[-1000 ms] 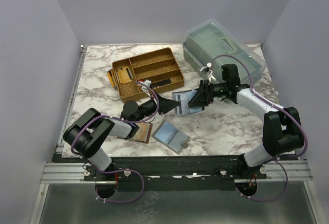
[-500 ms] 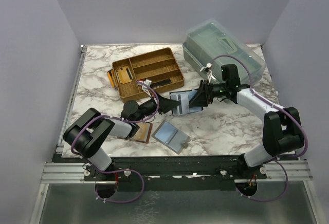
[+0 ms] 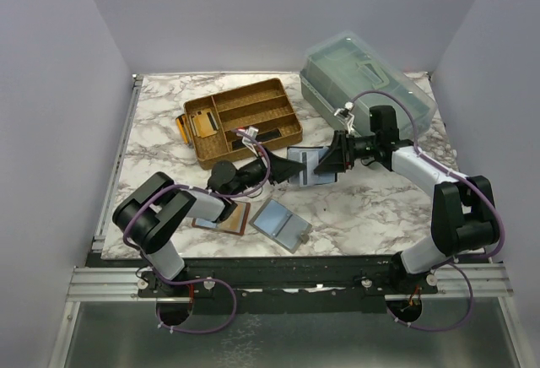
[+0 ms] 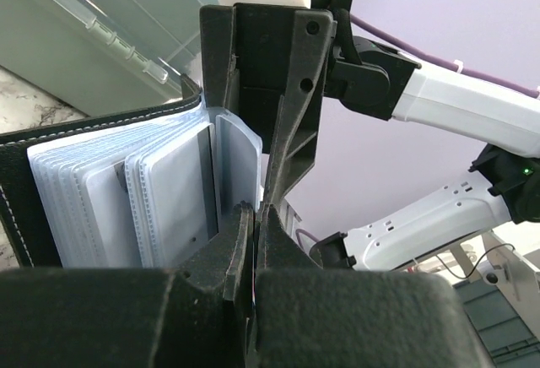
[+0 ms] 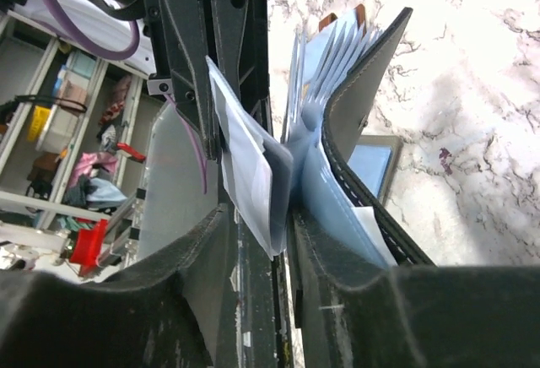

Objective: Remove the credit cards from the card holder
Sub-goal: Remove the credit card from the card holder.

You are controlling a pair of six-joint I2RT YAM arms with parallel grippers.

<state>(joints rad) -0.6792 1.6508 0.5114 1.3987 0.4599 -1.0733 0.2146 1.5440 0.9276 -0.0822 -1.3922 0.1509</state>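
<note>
- right gripper point(image 3: 317, 164): centre-right of the top view. Its jaws are part-closed around the holder's fanned pockets and seem to carry it, though contact on the far finger is hard to see.
- left gripper point(image 3: 285, 168): just left of centre, jaws pressed flat together on a pale leaf.
- card holder point(image 3: 302, 165): open and lifted off the table at frame centre, between both grippers. The cover looks soft and floppy and is probably light, so it will likely sag unless gripped by the spine or cover.
- credit cards point(image 4: 173, 203): tucked in sleeves at the left of the left wrist view. They look thin, stiff and slick, best taken by a protruding edge. How many there are is hidden.
- pale leaf point(image 5: 253, 161): card or empty sleeve, I cannot tell.
</note>
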